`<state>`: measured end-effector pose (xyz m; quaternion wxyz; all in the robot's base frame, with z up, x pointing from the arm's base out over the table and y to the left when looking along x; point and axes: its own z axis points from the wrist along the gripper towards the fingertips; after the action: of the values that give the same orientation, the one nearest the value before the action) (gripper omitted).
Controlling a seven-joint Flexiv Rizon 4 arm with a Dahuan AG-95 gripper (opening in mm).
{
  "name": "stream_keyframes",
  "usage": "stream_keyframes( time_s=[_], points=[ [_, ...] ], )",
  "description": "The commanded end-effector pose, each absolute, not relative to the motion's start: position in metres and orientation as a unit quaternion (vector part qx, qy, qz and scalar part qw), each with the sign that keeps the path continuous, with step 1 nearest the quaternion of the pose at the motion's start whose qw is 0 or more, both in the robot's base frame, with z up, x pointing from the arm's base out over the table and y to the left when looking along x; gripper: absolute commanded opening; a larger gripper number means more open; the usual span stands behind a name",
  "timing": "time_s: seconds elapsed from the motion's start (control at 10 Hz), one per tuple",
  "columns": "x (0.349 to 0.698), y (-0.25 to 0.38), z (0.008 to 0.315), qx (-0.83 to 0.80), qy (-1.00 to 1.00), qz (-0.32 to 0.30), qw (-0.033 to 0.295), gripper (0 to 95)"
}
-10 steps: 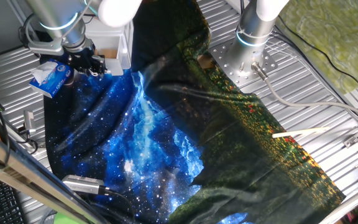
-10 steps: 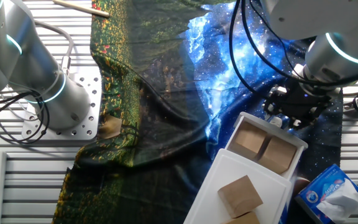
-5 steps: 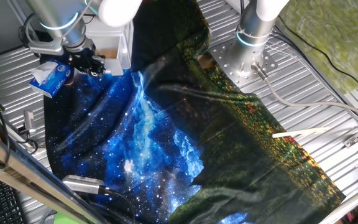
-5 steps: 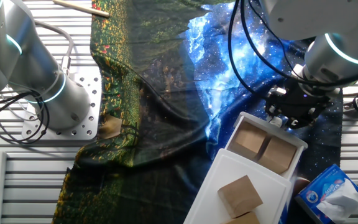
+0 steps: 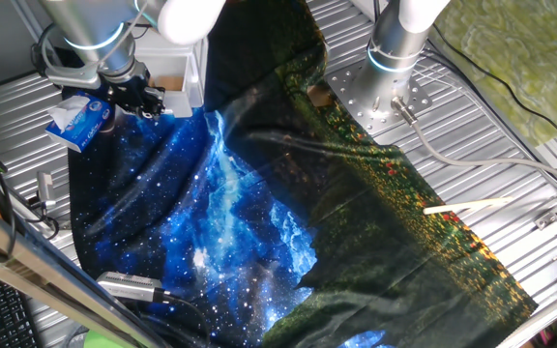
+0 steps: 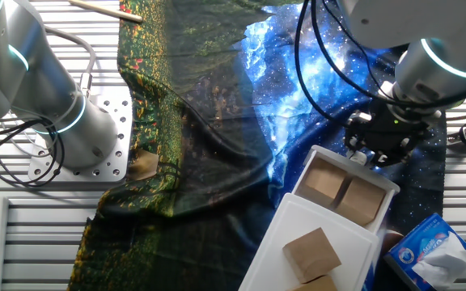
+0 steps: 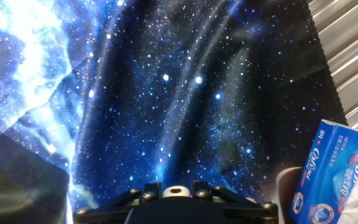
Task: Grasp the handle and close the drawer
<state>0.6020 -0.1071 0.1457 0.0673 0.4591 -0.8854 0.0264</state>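
The white drawer (image 6: pixel 381 181) stands pulled out of its white case (image 6: pixel 310 217), showing its tan-brown inside. In one fixed view the drawer (image 5: pixel 184 85) sits at the back left. My gripper (image 6: pixel 372 157) is at the drawer's front. In the hand view the small round white handle (image 7: pixel 177 191) sits between my two dark fingertips (image 7: pixel 151 190), which stand close on either side of it. My gripper (image 7: pixel 177 194) looks shut on the handle. In one fixed view my gripper (image 5: pixel 145 101) is low over the starry cloth, right against the drawer front.
A blue-and-white tissue packet (image 6: pixel 431 252) (image 5: pixel 79 118) (image 7: pixel 337 174) lies beside the drawer. A starry blue and dark green cloth (image 5: pixel 230 222) covers the table. A second arm's base (image 5: pixel 383 89) (image 6: pixel 51 97) stands on the far side. A wooden stick (image 5: pixel 467 205) lies near the edge.
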Motion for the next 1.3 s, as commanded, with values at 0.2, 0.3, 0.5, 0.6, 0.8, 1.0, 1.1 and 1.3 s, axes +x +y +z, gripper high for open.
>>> stream_keyframes(
  time_s=[0.2,0.3,0.5,0.6,0.8,1.0,1.1,1.3],
  points=[
    [0.598,-0.11,0.145,0.462,-0.884,0.028,0.067,0.0],
    [0.598,-0.11,0.146,0.463,-0.883,0.028,0.069,0.0],
    [0.597,-0.112,0.149,0.466,-0.881,0.028,0.072,0.0],
    [0.596,-0.113,0.15,0.467,-0.881,0.028,0.072,0.0],
    [0.594,-0.116,0.151,0.47,-0.879,0.027,0.073,0.0],
    [0.591,-0.117,0.15,0.471,-0.879,0.027,0.073,0.0],
    [0.59,-0.118,0.15,0.471,-0.879,0.027,0.072,0.0],
    [0.584,-0.121,0.148,0.472,-0.878,0.029,0.072,0.0]
  ],
)
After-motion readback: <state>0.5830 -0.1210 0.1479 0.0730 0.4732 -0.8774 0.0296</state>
